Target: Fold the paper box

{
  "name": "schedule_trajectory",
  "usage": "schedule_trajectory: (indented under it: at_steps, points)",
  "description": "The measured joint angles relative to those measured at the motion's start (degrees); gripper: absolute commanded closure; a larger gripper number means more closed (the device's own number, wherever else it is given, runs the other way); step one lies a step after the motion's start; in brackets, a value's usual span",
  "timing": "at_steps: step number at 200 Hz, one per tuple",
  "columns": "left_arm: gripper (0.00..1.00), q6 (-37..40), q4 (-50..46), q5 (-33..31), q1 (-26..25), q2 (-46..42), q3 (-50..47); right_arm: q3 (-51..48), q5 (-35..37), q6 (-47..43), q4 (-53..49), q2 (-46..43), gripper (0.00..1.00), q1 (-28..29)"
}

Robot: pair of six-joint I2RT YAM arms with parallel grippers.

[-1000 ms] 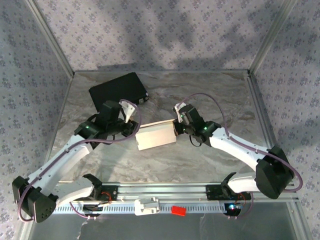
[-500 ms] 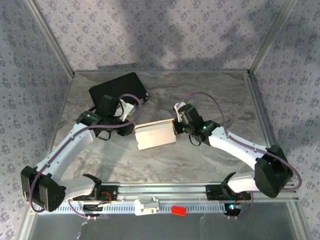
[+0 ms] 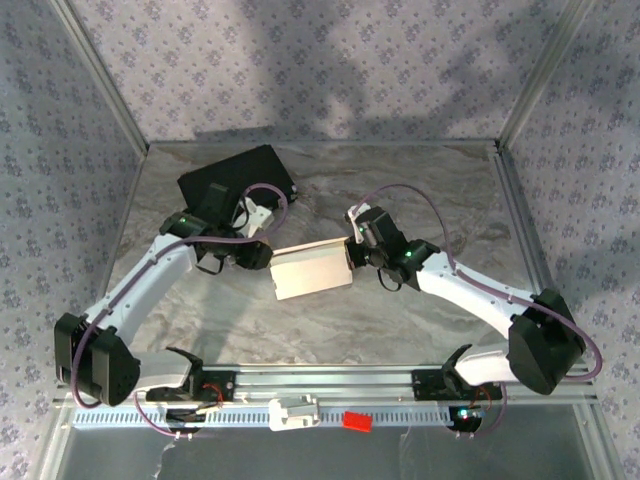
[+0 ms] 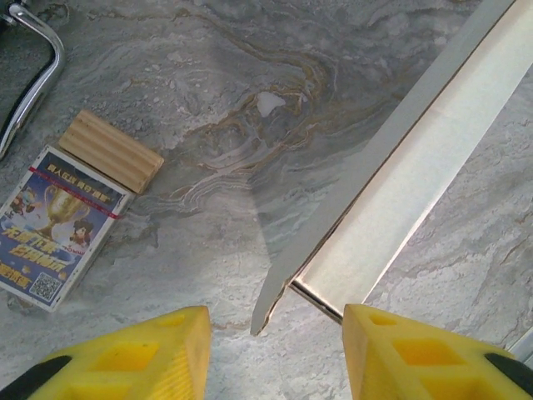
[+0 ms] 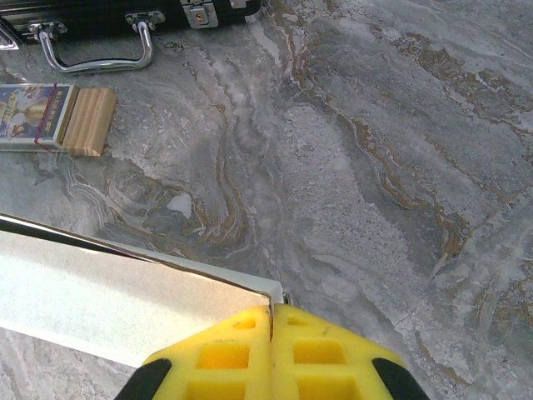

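Looking down from the top camera, I've got the paper box (image 3: 312, 268) lying about mid-worktop, a shade left of centre, its long side running left to right and its right end tipped slightly toward the far edge. Both arms reach in to it, one at each end.

Right gripper (image 5: 271, 333): yellow fingers pressed flat together, no gap between them, right at the corner of a white panel of the box. It looks pinched on that thin cardboard edge, and the panel runs off to the left of the fingertips.

Left gripper (image 4: 275, 350): jaws standing partly apart, roughly half spread. A pointed corner of the box pokes into the gap between the two fingers. It sits clear of the left finger; I cannot tell whether it touches the right one. No grip that I can see.

Behind the box, toward the far-left corner of the worktop (image 3: 420, 180), sits the black case (image 3: 238, 178), handle facing the middle. Just near it lie a small printed card (image 4: 54, 225) and a ribbed wooden block (image 4: 111, 151), touching end to end, well apart from the box.
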Motion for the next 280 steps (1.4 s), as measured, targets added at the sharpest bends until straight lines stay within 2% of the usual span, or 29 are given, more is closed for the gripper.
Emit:
schedule_trajectory:
  at_steps: [44,101,249,280]
  points:
    - [0.61,0.46,-0.02,1.18,0.48,1.05,0.17,0.26,-0.02,0.0,-0.09,0.26,1.0,-0.04]
    - [0.78,0.55,-0.02,1.81,0.48,1.97,0.17,0.35,-0.2,0.0,-0.24,0.28,1.0,-0.15]
    - [0.88,0.42,-0.02,1.75,0.2,3.06,0.17,0.79,-0.15,0.04,-0.24,0.87,1.0,-0.15]
    - [0.93,-0.33,0.0,0.9,-0.59,3.06,0.22,0.9,0.0,0.28,-0.37,0.92,1.0,-0.15]
